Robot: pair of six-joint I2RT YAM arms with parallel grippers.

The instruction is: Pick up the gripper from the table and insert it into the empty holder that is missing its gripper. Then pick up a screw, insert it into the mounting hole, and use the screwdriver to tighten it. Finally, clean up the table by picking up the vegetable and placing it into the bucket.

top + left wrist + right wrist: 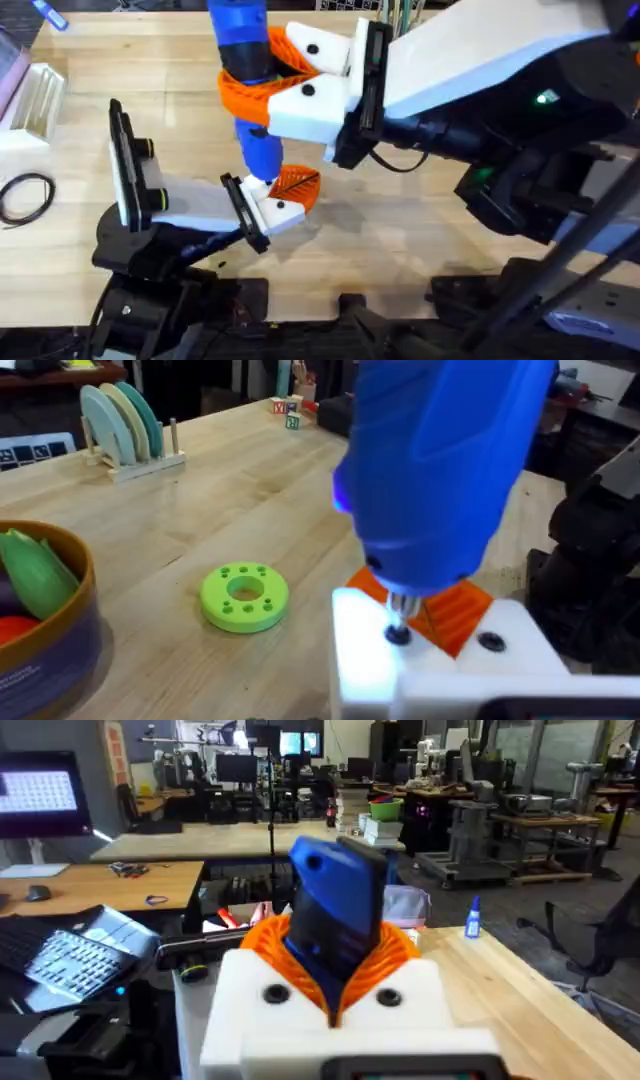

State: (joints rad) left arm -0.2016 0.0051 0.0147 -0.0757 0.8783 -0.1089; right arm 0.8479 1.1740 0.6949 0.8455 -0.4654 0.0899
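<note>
This is looking like a big robot lab, with computer screens (40, 790) glowing, a laptop (75, 960) sitting open, long wooden work tables (160, 870) standing in rows, and metal racks (480, 840) holding machines.

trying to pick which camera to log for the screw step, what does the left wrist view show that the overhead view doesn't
Only the left wrist view: the lime green ring-shaped disc, the tan-rimmed blue bucket with a green item inside, a rack of pastel plates, and the screwdriver's slim tip on a dark screw.

Only the overhead view: the right end effector shut around the screwdriver, and a black cable loop.

Both: the blue pen-shaped electric screwdriver, the ribbed orange gripper pad on its white plastic holder, and the wooden table.
</note>
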